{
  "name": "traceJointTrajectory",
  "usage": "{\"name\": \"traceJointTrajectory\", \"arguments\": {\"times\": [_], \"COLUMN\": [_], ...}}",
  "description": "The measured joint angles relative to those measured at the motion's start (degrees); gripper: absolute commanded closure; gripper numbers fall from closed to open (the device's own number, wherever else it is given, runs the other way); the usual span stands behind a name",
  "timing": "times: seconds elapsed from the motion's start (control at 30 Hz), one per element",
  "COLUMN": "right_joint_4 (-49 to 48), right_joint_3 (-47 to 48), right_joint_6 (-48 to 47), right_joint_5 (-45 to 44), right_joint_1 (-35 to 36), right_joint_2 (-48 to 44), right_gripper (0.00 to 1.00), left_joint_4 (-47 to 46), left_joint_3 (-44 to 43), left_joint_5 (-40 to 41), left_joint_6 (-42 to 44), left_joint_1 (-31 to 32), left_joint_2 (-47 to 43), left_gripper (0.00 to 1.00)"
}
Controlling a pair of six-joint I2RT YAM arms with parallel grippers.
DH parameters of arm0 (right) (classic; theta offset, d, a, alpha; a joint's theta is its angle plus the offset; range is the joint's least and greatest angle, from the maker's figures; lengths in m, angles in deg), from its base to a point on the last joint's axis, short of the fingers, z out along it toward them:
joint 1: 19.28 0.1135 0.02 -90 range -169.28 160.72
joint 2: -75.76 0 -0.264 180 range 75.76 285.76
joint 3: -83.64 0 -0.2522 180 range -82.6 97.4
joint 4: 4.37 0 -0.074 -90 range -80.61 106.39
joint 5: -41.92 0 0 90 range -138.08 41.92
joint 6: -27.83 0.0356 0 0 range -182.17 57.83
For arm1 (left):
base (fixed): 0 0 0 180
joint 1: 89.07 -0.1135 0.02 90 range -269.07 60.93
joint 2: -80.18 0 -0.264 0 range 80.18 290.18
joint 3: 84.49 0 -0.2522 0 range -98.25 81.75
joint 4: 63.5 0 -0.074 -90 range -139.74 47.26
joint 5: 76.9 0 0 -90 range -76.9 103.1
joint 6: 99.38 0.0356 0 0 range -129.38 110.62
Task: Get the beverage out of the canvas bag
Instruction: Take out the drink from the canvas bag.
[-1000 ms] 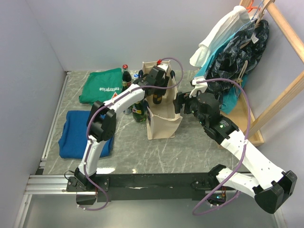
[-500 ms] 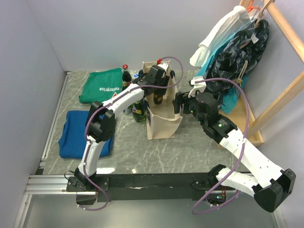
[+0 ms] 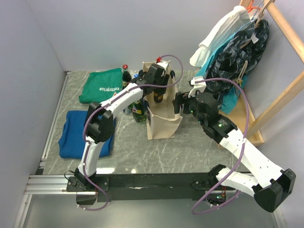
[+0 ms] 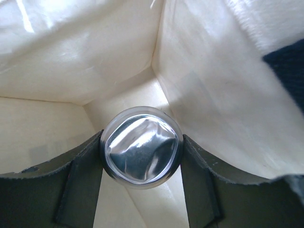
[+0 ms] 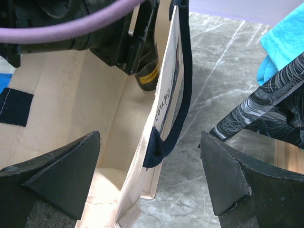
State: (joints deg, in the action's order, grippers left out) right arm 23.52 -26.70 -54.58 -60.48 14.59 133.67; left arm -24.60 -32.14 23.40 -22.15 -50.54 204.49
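The cream canvas bag (image 3: 164,124) stands upright in mid-table, its navy handle (image 5: 183,90) hanging off the right wall. My left gripper (image 3: 157,89) reaches into the bag's mouth from above and is shut on the beverage (image 3: 157,99), a dark glass bottle with a yellow label (image 5: 149,76). In the left wrist view the bottle's round shiny end (image 4: 141,149) is pinched between both fingers, with the bag's pale inside (image 4: 57,71) all around. My right gripper (image 3: 179,104) is open, its fingers astride the bag's right wall (image 5: 142,156) without touching it.
Three bottles (image 3: 126,76) (image 3: 138,110) stand just left of the bag. A folded green cloth (image 3: 101,85) and a blue cloth (image 3: 80,134) lie further left. Clothes (image 3: 237,52) hang on a wooden rack at the right, close to my right arm.
My left gripper has shifted slightly up and back with the bottle in it. The right gripper has barely moved.
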Motion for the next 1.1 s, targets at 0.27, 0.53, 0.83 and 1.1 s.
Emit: {"name": "traceJointTrajectory", "arguments": {"times": [0.27,0.53,0.83,1.1], "right_joint_4": [0.0,0.0,0.0,0.1], "right_joint_3": [0.0,0.0,0.0,0.0], "right_joint_6": [0.0,0.0,0.0,0.0], "right_joint_5": [0.0,0.0,0.0,0.0], "right_joint_1": [0.0,0.0,0.0,0.0], "right_joint_2": [0.0,0.0,0.0,0.0], "right_gripper": [0.09,0.09,0.09,0.09], "left_joint_4": [0.0,0.0,0.5,4.2], "left_joint_3": [0.0,0.2,0.2,-0.3], "left_joint_5": [0.0,0.0,-0.3,-3.3], "left_joint_6": [0.0,0.0,0.3,1.1], "left_joint_1": [0.0,0.0,0.2,0.4], "left_joint_2": [-1.9,-3.4,-3.5,-3.6], "left_gripper": [0.99,0.99,0.99,0.99]}}
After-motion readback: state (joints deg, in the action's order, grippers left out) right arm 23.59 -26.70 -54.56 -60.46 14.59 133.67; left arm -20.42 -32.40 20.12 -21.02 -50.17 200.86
